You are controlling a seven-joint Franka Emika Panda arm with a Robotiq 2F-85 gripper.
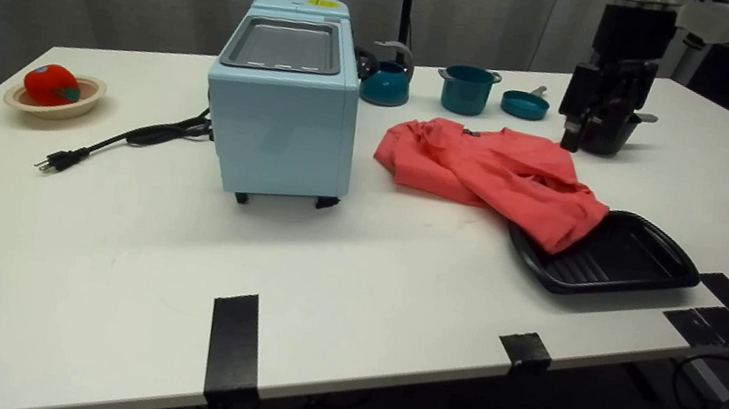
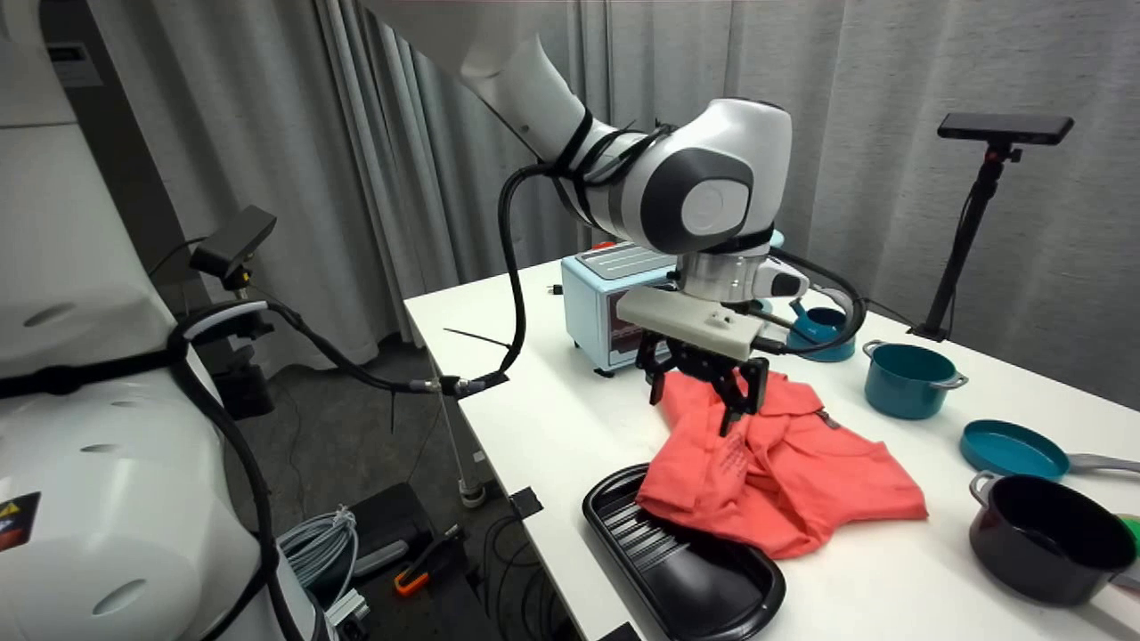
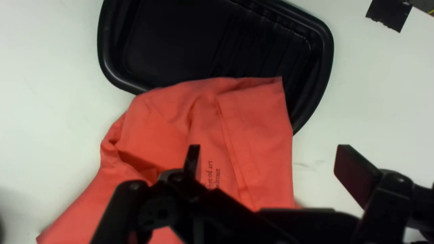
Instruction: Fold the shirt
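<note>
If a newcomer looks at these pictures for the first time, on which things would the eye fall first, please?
Most likely on the coral-red shirt, which lies rumpled on the white table with one end over the black tray. In the wrist view, the open tool spans one edge of the shirt. After that, perhaps the light-blue boxy appliance, standing beside the shirt.

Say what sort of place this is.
Probably a robotics lab or test space, judging by the robot arm over the table, black tape along its edge, and a camera-like device on a pole.
</note>
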